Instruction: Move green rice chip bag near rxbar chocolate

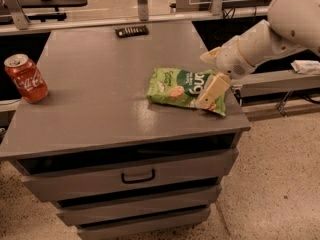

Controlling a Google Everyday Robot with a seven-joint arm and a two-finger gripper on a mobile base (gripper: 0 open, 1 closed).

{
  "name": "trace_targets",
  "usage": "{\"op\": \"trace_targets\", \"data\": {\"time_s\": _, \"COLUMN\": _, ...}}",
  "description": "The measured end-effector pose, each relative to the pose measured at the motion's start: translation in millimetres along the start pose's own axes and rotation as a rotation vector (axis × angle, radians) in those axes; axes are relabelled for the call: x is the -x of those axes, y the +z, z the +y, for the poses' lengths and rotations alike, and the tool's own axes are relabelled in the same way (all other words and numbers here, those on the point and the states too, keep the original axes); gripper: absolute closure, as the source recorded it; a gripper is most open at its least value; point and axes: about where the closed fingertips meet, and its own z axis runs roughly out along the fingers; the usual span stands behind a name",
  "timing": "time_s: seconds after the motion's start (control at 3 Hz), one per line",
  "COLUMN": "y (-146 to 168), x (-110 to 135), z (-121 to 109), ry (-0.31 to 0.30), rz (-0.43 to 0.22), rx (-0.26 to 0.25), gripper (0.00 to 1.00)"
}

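The green rice chip bag (182, 86) lies flat on the grey cabinet top (100, 99), near its right front corner. The rxbar chocolate (132, 31) is a small dark bar at the far edge of the top, well behind the bag. My gripper (209, 76) comes in from the right at the bag's right end. It is open: one cream finger (213, 90) lies over the bag's right end, and the other stands behind it, past the bag's far edge. The bag rests on the top.
A red cola can (26, 78) stands at the left edge of the top. Drawers (130, 176) sit below the front edge. A shelf with a white object (305, 66) is on the right, behind my arm. More shelving stands behind the cabinet.
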Motion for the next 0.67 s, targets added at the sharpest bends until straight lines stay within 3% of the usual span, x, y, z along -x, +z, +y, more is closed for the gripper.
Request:
{"op": "trace_targets", "data": {"time_s": 0.33, "y": 7.8, "x": 5.8, "z": 1.5, "ry": 0.032, "rz": -0.006, "rx": 0.057, "gripper": 0.36}}
{"op": "trace_targets", "data": {"time_s": 0.67, "y": 5.5, "x": 12.5, "z": 2.9, "ry": 0.045, "rz": -0.018, "rx": 0.082, "gripper": 0.58}}
